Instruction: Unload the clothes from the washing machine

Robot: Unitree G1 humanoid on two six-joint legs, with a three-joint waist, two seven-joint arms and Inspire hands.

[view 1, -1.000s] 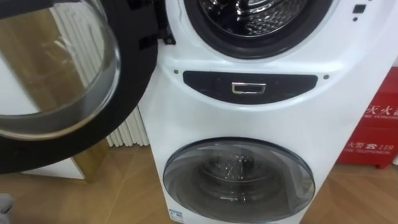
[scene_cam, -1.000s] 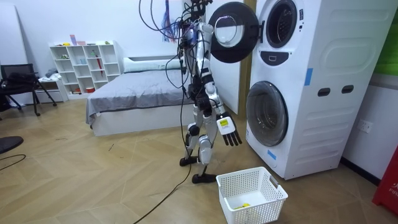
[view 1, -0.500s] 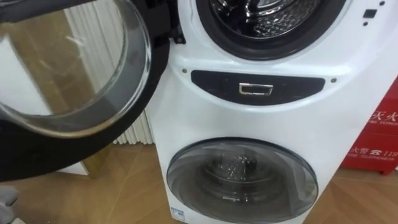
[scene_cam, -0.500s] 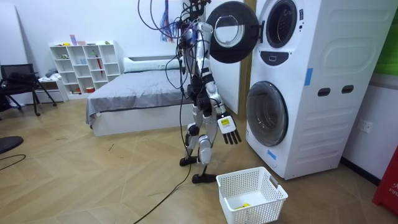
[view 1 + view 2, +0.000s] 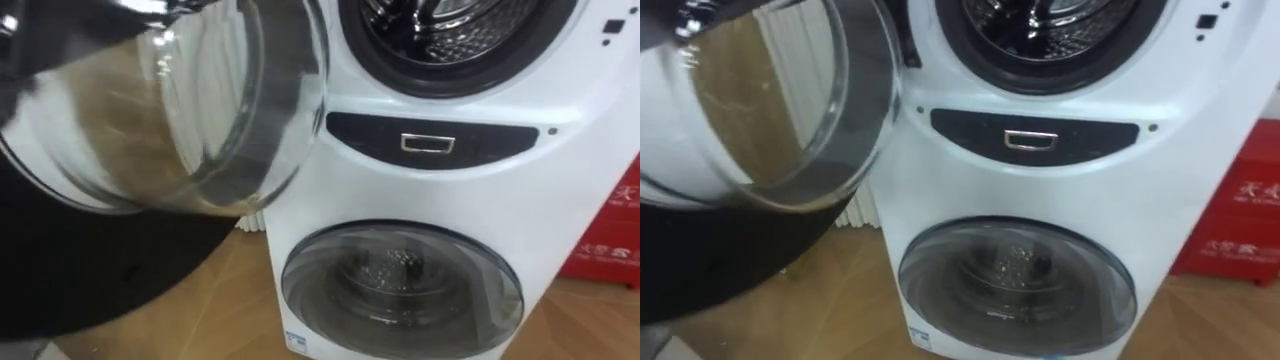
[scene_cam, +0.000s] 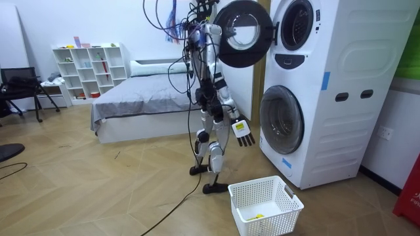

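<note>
Door (image 5: 150,110) has swung nearer since a second ago. Right hand (image 6: 243,132) hangs spread, empty; the upper drum (image 5: 460,25) looks empty. Hazard: a raised arm striking the close-standing door

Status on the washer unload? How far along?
Done: upper door swung open, drum exposed. In hand: nothing; right robot hand hangs open, low at its side. Left: reach into the drum, pull clothes, drop them in the white basket on the floor, which holds one small yellow item.
</note>
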